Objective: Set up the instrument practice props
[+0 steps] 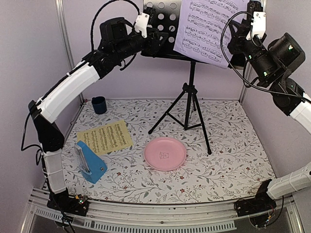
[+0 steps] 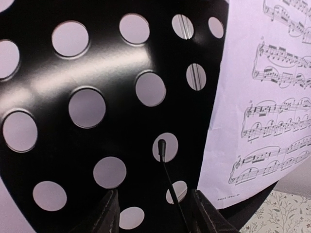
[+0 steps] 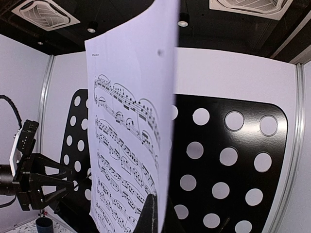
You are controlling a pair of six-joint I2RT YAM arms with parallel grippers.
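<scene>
The black perforated music stand point(image 1: 163, 19) rises on its tripod at the back of the table. My right gripper point(image 1: 234, 46) is shut on the right edge of the lilac sheet of music point(image 1: 209, 29), holding it out in front of the desk. In the right wrist view the lilac sheet point(image 3: 131, 126) runs up from the gripper point(image 3: 158, 216), its printed face seen at a slant. My left gripper point(image 1: 160, 42) is open at the desk's lower left. Its jaws point(image 2: 158, 218) stand apart before the desk point(image 2: 112, 73), either side of a thin wire page holder point(image 2: 167, 179). The yellow sheet point(image 1: 104, 137) and the blue metronome point(image 1: 90, 162) lie at front left.
A pink plate point(image 1: 165, 153) sits mid-table in front of the tripod legs point(image 1: 187, 107). A small dark blue cup point(image 1: 99, 105) stands at the back left. Lilac walls with metal posts close in the back and sides.
</scene>
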